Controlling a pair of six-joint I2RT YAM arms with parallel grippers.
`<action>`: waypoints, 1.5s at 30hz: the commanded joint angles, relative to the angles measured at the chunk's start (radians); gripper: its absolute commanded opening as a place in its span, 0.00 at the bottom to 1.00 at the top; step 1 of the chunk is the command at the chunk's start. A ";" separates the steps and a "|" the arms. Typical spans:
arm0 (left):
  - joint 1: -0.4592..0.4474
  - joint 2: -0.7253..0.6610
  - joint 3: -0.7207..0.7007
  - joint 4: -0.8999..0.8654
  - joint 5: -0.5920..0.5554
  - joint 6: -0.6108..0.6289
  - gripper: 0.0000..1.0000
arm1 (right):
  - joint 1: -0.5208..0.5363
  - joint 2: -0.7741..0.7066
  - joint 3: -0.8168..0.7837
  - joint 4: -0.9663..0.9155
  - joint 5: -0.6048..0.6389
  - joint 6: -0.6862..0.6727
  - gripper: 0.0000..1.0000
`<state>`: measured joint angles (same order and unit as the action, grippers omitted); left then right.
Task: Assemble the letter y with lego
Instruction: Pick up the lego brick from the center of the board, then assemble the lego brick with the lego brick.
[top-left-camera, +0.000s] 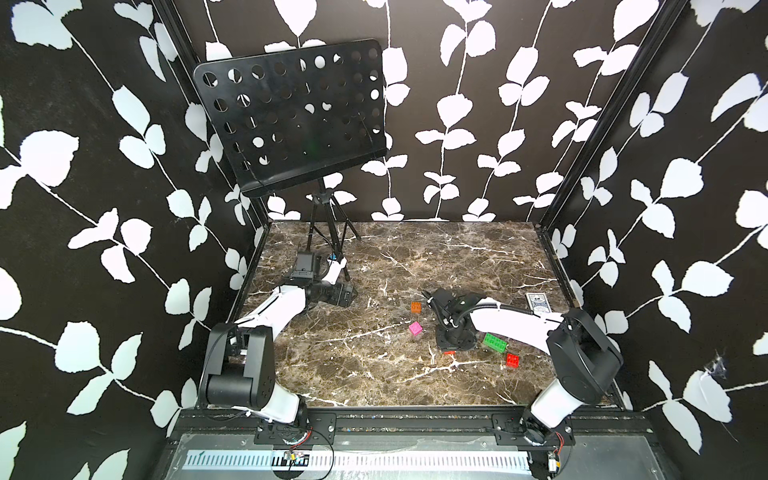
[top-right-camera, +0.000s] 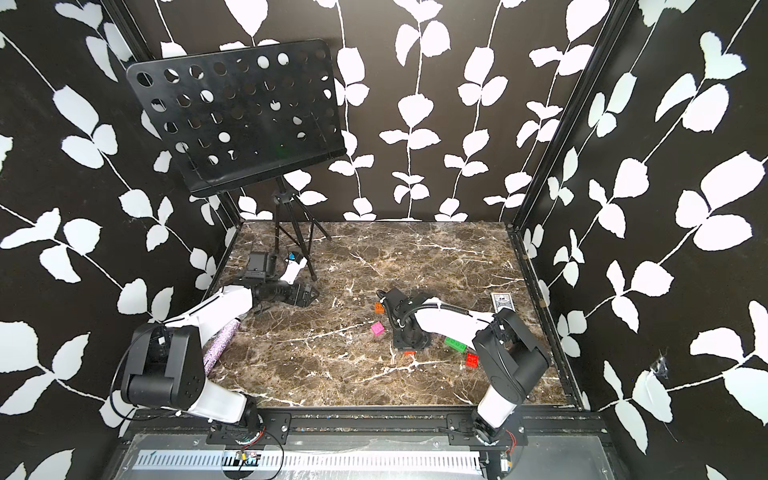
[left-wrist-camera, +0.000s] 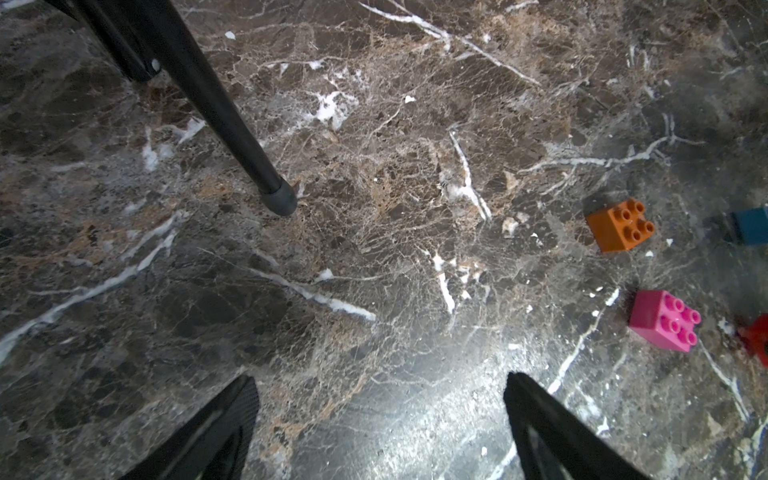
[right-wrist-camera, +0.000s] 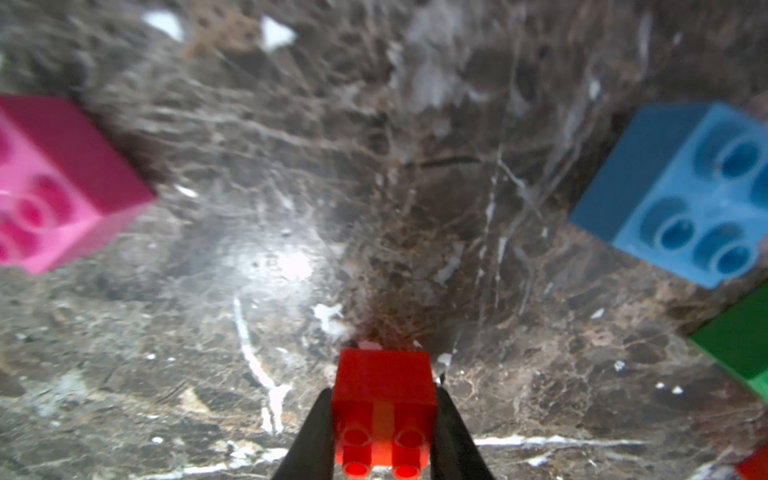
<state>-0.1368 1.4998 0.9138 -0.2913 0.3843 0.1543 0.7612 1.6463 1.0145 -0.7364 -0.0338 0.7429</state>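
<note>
Marble tabletop (top-left-camera: 365, 382), brown with white veins, and the bricks on it are all loose, none joined. Upper left of both top views: black perforated music stand (top-left-camera: 291, 116), its tripod planted at the far left of the table. Just below and right of the tripod, left of centre, is the left gripper (left-wrist-camera: 380, 384). Its jaws are spread wide with nothing between them, just bare marble and one tripod leg (left-wrist-camera: 232, 124) ahead of it in the left wrist view. Right of centre: orange brick (top-left-camera: 416, 307), with the pink brick (top-left-camera: 416, 328) just below it in frame, the two apart, both studs up. Next right, the right gripper (right-wrist-camera: 384, 415) points down at the table, clamped on a red brick (right-wrist-camera: 384, 386) by two opposite sides. It's low at the surface, and I can't tell if it's lifted. In the top views only a red sliver shows under the gripper body. The blue brick (right-wrist-camera: 681, 191) shows only in the wrist views, near the held red, resting on the marble. Right of the gripper is the long green brick (top-left-camera: 496, 343), beside the forearm. The second red brick (top-left-camera: 512, 360) is lower right of green, not touching. Near the table's right edge, above the arm in frame: card box (top-left-camera: 537, 303), lying flat.
</note>
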 joint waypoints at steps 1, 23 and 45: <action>0.003 -0.006 0.017 -0.031 0.003 0.021 0.95 | -0.014 -0.029 0.075 -0.030 0.021 -0.171 0.26; 0.182 -0.022 0.022 -0.062 0.112 0.056 0.99 | -0.148 0.219 0.548 -0.161 -0.116 -1.590 0.28; 0.224 -0.029 0.020 -0.079 0.134 0.051 0.99 | -0.087 0.526 0.835 -0.339 -0.045 -1.696 0.26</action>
<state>0.0807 1.4998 0.9379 -0.3511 0.4984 0.2066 0.6647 2.1536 1.8183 -1.0134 -0.0925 -0.9318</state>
